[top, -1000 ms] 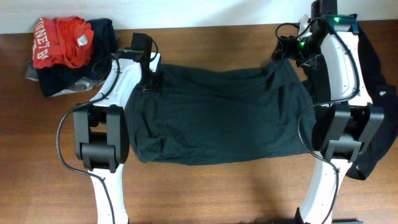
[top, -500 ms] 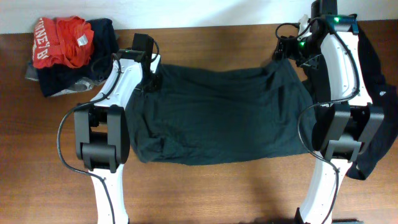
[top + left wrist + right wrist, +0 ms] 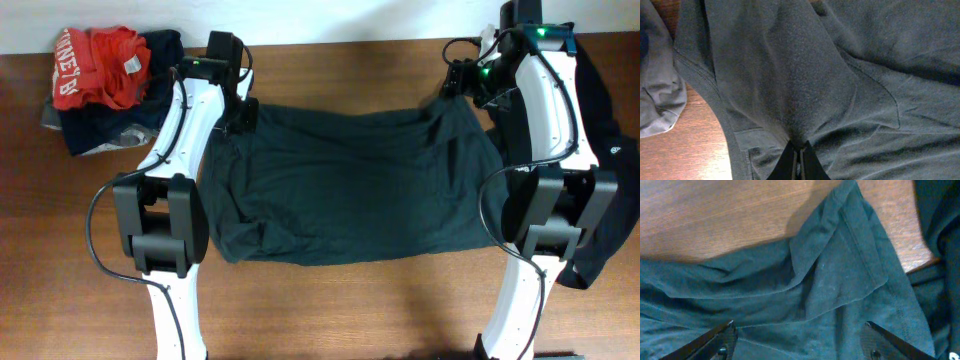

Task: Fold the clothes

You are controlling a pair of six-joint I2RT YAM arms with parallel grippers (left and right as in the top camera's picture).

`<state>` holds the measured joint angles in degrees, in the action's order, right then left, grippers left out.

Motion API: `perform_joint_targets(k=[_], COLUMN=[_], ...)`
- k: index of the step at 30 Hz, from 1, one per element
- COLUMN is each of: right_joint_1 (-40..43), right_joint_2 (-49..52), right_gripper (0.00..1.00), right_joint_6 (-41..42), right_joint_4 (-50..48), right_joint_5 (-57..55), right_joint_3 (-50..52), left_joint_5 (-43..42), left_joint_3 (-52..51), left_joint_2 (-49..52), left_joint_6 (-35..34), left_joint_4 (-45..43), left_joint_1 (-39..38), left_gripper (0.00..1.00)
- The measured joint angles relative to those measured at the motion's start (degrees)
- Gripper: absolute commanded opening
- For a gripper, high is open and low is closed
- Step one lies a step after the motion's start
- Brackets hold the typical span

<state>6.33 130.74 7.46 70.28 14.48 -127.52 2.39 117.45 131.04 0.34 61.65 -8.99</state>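
A black T-shirt (image 3: 350, 185) lies spread across the middle of the wooden table. My left gripper (image 3: 243, 112) is at its far left corner, shut on a pinch of the shirt's fabric (image 3: 799, 147); the cloth (image 3: 790, 75) rises into a ridge there. My right gripper (image 3: 462, 80) is at the shirt's far right corner. In the right wrist view its fingers (image 3: 800, 335) are spread wide over the shirt's hem (image 3: 840, 275), holding nothing.
A pile of red, navy and grey garments (image 3: 105, 85) sits at the far left corner of the table (image 3: 330, 300). Another dark garment (image 3: 600, 160) hangs along the right edge behind the right arm. A grey garment (image 3: 657, 95) shows at the left wrist view's edge.
My left gripper has closed on the shirt corner and risen a little. The right arm has not moved.
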Motion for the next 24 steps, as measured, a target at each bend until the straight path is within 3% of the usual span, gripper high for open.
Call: perform_joint_targets(k=[19,22,24], right_joint_1=[0.0,0.0,0.0], right_joint_2=[1.1,1.3,1.3], right_gripper=[0.77,0.72,0.64], right_joint_6=[2.9,3.7,4.3], right_joint_4=[-22.8,-26.0,-27.5], right_joint_5=[-7.6,-8.3,-8.8], right_joint_3=[21.3,23.4,24.3], left_joint_5=[0.0,0.0,0.0], left_joint_3=[0.0,0.0,0.0], left_joint_2=[0.0,0.0,0.0], left_joint_6=[-0.2,-0.2,-0.2], left_joint_4=[0.0,0.0,0.0], left_joint_1=[0.0,0.0,0.0], left_gripper=[0.01,0.01,0.01])
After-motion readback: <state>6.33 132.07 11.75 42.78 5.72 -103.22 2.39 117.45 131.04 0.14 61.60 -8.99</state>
